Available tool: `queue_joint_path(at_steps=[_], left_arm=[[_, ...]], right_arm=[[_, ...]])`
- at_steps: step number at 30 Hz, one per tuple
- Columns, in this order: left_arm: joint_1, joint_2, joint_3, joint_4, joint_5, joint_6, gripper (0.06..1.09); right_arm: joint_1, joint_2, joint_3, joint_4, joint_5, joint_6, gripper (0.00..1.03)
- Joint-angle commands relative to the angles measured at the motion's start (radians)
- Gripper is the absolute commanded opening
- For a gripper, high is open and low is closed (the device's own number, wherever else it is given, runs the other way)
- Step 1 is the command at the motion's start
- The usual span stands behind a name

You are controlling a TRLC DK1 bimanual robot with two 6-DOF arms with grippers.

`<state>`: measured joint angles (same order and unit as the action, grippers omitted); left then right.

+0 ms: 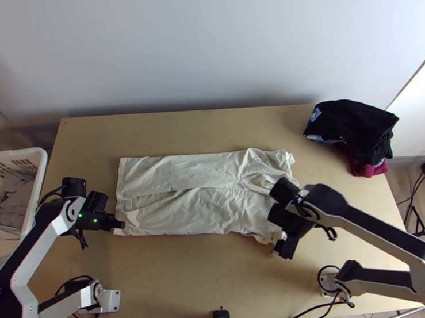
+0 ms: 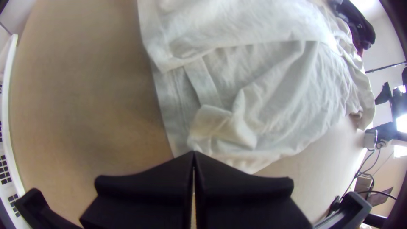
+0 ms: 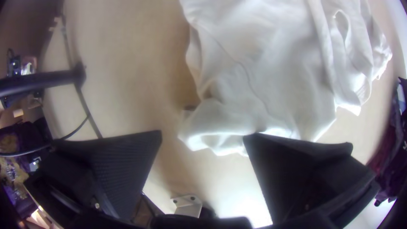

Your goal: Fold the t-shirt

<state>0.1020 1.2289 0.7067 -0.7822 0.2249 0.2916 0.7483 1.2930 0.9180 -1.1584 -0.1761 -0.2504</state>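
Observation:
A cream t-shirt point(image 1: 179, 172) lies as a long wrinkled strip across the middle of the table, one layer folded over its far half. At its near left corner is my left gripper point(image 1: 122, 224). In the left wrist view, the left gripper point(image 2: 193, 153) is shut, its tips against the edge of the shirt point(image 2: 271, 106); whether cloth is pinched there I cannot tell. Over the shirt's near right corner stands my right gripper point(image 1: 278, 219). The right wrist view shows the right gripper point(image 3: 203, 135) open, with a bunched corner of the shirt point(image 3: 271, 72) partly between its fingertips.
Dark folded clothes point(image 1: 355, 130) are stacked at the table's back right, with a maroon piece point(image 1: 367, 164) under them. A white laundry basket point(image 1: 37, 169) holding cloth stands off the left edge. Bare wood point(image 1: 191, 275) lies in front of the shirt and behind it.

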Motion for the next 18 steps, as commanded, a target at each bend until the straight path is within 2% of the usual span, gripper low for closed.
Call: queue_joint_path(at_steps=[1,3,7,10,11,18], left_arm=[[0.007,0.009,0.01,0.0,-0.002,0.007,0.09],[0.011,0.011,0.013,0.0,-0.004,0.011,0.09],[0.018,0.018,0.02,0.0,-0.006,0.015,0.09],[0.018,0.024,0.03,0.0,-0.004,0.015,0.09],[0.018,0.027,0.033,0.001,-0.004,0.015,0.09],[0.016,0.026,0.073,-0.009,-0.004,0.011,0.09]], right_arm=[[0.033,0.069,-0.044,0.074,0.033,0.013,0.79],[0.031,0.077,-0.053,0.094,0.033,0.013,0.64],[0.016,0.074,-0.056,0.135,0.035,0.008,0.26],[-0.009,0.055,-0.038,0.151,0.04,0.007,0.06],[-0.017,0.048,-0.03,0.152,0.041,0.005,0.03],[-0.107,0.005,0.033,0.152,0.041,-0.006,0.03]])
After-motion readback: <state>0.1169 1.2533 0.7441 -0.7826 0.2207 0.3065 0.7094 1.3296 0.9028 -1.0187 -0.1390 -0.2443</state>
